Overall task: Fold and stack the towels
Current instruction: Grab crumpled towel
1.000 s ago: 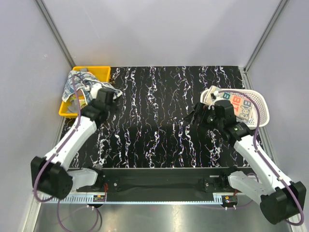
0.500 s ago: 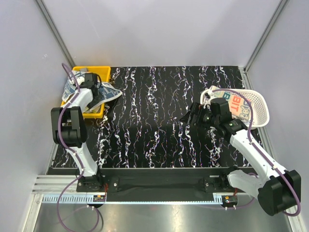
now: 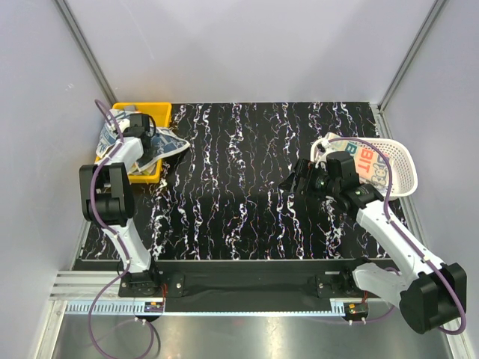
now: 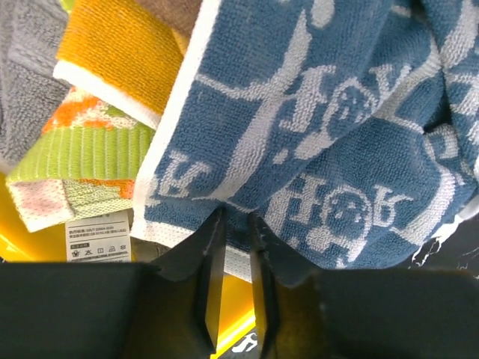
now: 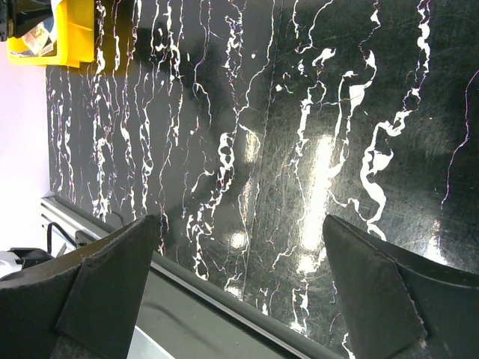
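Observation:
Several towels are piled in the yellow bin [image 3: 155, 111] at the table's back left. A blue-white patterned towel [image 3: 168, 143] hangs over the bin's rim onto the table. In the left wrist view, my left gripper [image 4: 233, 217] is shut on the white bottom edge of this blue-white towel [image 4: 314, 127]. Beside it lie an orange-yellow towel [image 4: 120, 52], a grey towel [image 4: 26, 67] and a green-orange towel [image 4: 82, 149]. A cream towel with bold lettering [image 3: 370, 163] lies in the white basket. My right gripper [image 3: 296, 179] hovers open over the bare table [image 5: 247, 112].
The white slotted basket [image 3: 400, 153] stands at the right edge, behind the right arm. The black marbled table [image 3: 239, 172] stretches between the two arms. A metal rail [image 3: 239, 280] runs along the near edge. In the right wrist view the yellow bin [image 5: 67, 37] shows far off.
The left arm has swung back over the bin, and its jaws have closed from half open onto the blue-white towel's edge. The right arm has shifted slightly left and stays open.

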Available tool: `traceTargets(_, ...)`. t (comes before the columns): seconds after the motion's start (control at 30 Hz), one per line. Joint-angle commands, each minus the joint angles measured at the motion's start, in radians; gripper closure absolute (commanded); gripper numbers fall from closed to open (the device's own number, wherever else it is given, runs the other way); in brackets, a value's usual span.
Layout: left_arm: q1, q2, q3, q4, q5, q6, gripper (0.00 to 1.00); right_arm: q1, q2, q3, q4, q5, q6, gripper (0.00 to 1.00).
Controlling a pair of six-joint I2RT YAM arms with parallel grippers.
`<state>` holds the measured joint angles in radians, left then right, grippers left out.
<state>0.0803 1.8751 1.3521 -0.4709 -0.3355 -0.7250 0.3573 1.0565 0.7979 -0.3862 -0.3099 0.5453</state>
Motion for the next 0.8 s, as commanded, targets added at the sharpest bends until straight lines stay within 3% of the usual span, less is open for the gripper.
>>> traceTargets(0.0, 0.003, -0.025, 0.004, 0.041, 0.03, 0.007, 0.79, 0.003, -0.009, 0.003, 0.035, -0.026, -0.021, 0.0)
traceTargets(0.23, -0.007, -0.119, -0.016, 0.052, 0.119, 0.012, 1.0, 0.003, 0.0, -0.009, 0.043, -0.028, -0.018, 0.0)
traceTargets(0.57, -0.051, -0.168, 0.013, 0.02, 0.141, 0.025, 1.0, 0.003, -0.006, -0.025, 0.044, -0.026, -0.021, 0.0)
traceTargets(0.6, -0.063, -0.165, 0.022, 0.017, 0.147, 0.03, 0.98, 0.003, -0.004, -0.025, 0.044, -0.028, -0.024, 0.0)
traceTargets(0.63, -0.065, -0.16, 0.025, 0.009, 0.141, 0.032, 0.89, 0.003, -0.001, -0.023, 0.046, -0.029, -0.025, 0.0)
traceTargets(0.67, -0.066, -0.146, 0.025, -0.003, 0.132, 0.03, 0.66, 0.003, 0.0, -0.023, 0.044, -0.032, -0.025, 0.0)
traceTargets(0.77, -0.066, -0.145, -0.028, 0.024, 0.119, 0.009, 0.43, 0.003, -0.003, -0.028, 0.049, -0.038, -0.024, 0.0)
